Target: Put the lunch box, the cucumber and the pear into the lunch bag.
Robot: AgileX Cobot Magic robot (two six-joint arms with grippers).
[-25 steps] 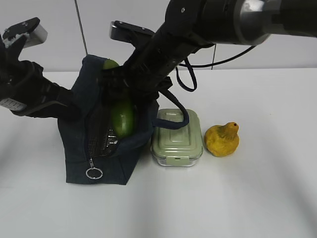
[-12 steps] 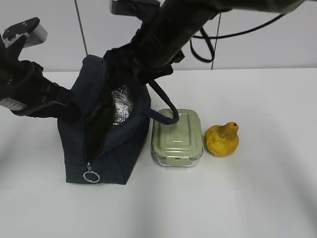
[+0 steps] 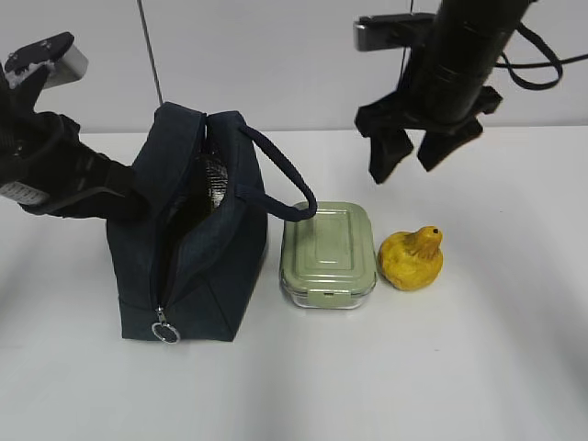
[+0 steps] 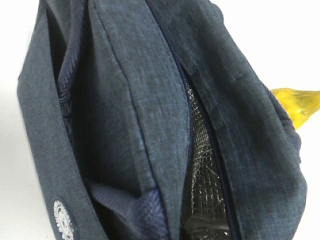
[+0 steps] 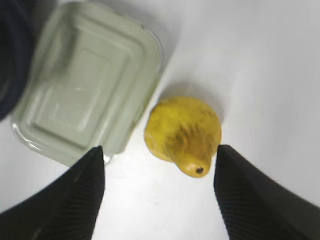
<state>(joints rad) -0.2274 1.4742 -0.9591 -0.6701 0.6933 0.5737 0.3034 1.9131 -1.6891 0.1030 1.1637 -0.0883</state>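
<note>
Yellow fruit: the pear (image 3: 412, 259) lies on the white desk (image 3: 478, 367), at 3 o'clock of the lunch box (image 3: 328, 254), just beside it, not touching.
Right gripper (image 5: 159, 192): jaws wide open, empty, hanging above the pear.
Left gripper: hidden; arm presses the lunch bag (image 3: 188, 248) at its 9 o'clock side. Jaw state cannot be told.
Cucumber: not visible; likely inside the bag.
Handling (judged): pear lumpy, firm-looking, light; take across the broad belly, not the neck. Box lid smooth, rigid; grip across the short sides.
Room: open desk at 3 and 6 o'clock of the pear; box crowds 9 o'clock. Bag mouth narrow, handle (image 3: 280, 179) overhangs the box.
</note>
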